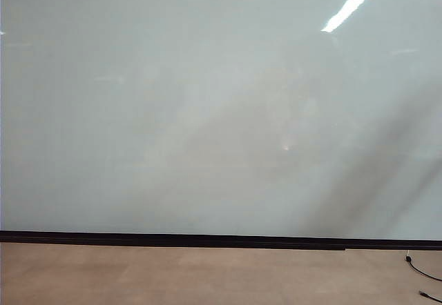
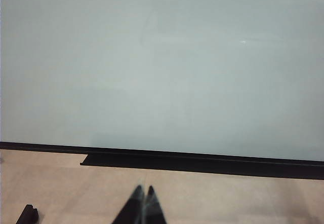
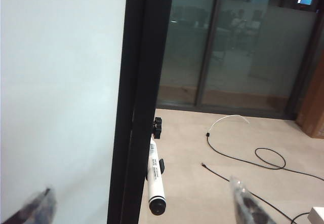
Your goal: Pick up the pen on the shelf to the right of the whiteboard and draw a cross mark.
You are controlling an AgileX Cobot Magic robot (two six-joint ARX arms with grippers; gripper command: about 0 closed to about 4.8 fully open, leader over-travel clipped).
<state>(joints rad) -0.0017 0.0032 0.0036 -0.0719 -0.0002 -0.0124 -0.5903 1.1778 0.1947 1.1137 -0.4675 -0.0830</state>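
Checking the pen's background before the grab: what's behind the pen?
Behind the pen lie tan floor and black cables, glass doors farther back. Its holder shows beside the whiteboard's black frame. The open right gripper flanks it.

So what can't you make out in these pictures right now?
- Pen: seen only in the right wrist view; its label print is too small to read.
- Right gripper: open, fingertips blurred, cut by the frame edge.
- Left gripper: only its tips show.
- Whiteboard: edges run off frame.

Pen (image 3: pixel 155 176) label print too small to read.
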